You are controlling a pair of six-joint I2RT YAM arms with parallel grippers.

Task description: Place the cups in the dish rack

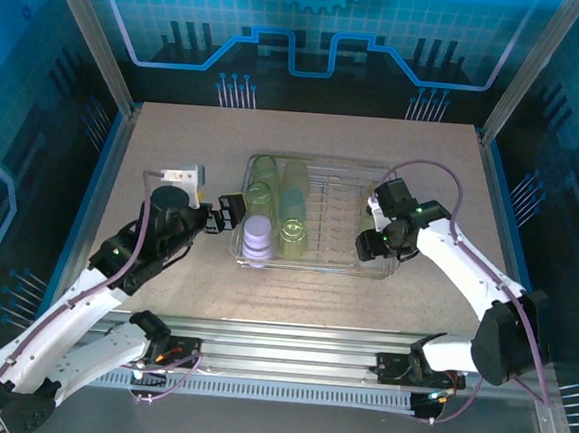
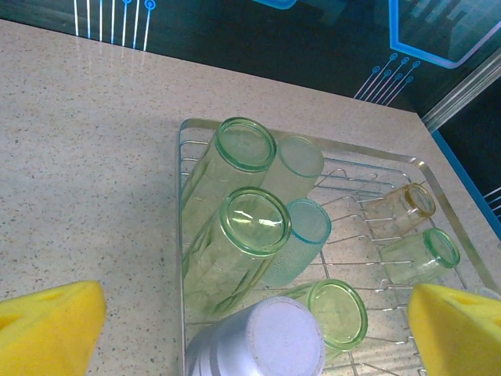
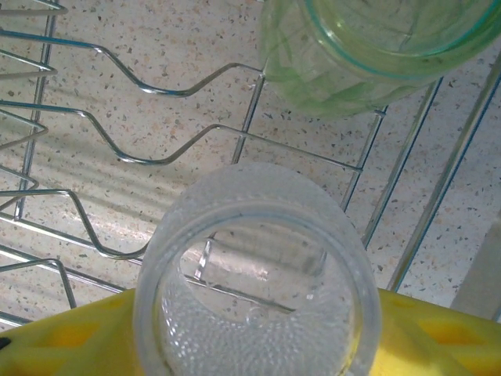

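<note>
The silver wire dish rack (image 1: 345, 216) sits mid-way across the speckled tabletop (image 1: 175, 137), its thin rods bent in waves. At its left end lie ribbed yellow-green tumblers (image 2: 235, 243), a translucent teal cup (image 2: 305, 231) and an opaque lavender-white cup (image 2: 266, 345). The left gripper (image 1: 231, 214) hangs beside the rack, spread wide and empty. The right gripper (image 1: 370, 245) straddles a clear pebbled tumbler (image 3: 254, 274) over the rack's right end. Whether its pads press the tumbler cannot be told.

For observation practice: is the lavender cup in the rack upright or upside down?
Upside down: the lavender cup shows its closed base on top.
</note>
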